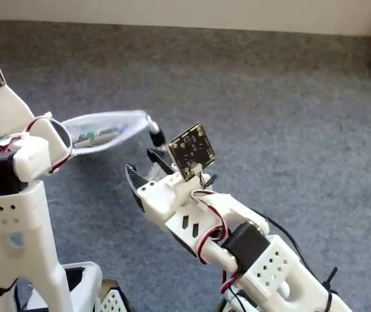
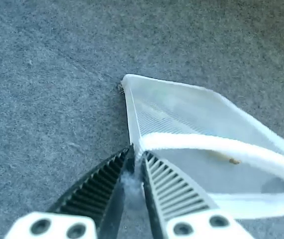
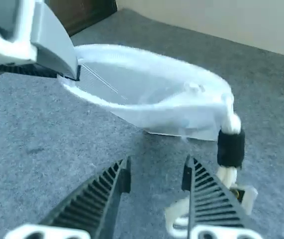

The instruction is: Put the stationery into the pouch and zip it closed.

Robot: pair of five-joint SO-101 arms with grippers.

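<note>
Nearest in the high view, the right arm [image 1: 237, 247] slants up from the lower edge over the grey table [image 1: 302, 97]; its right gripper [image 1: 138, 160] stands wide, both toothed fingers [image 3: 112, 189] spread with nothing between them; it hangs just short of the pouch [image 1: 104, 133]. Seen from the right wrist, the pouch's pull cord [image 3: 227, 174] with its black bead [image 3: 230, 147] dangles just beside one finger of that gripper, outside the gap rather than in it; whether cord and finger touch I cannot tell. Beyond, the white mesh pouch stretches sideways between the two arms, its cord end toward the right gripper and its other end pinched; coloured stationery [image 1: 94, 136] shows through the mesh, inside it. At that far end the left gripper [image 2: 134, 158] is clamped on the pouch's corner seam, fingertips meeting on the fabric; the pouch fans out from them over the table, and the held end sits raised above it; whether the zip is closed I cannot tell. Farthest off, a pale wall [image 1: 204, 13] borders the table.
</note>
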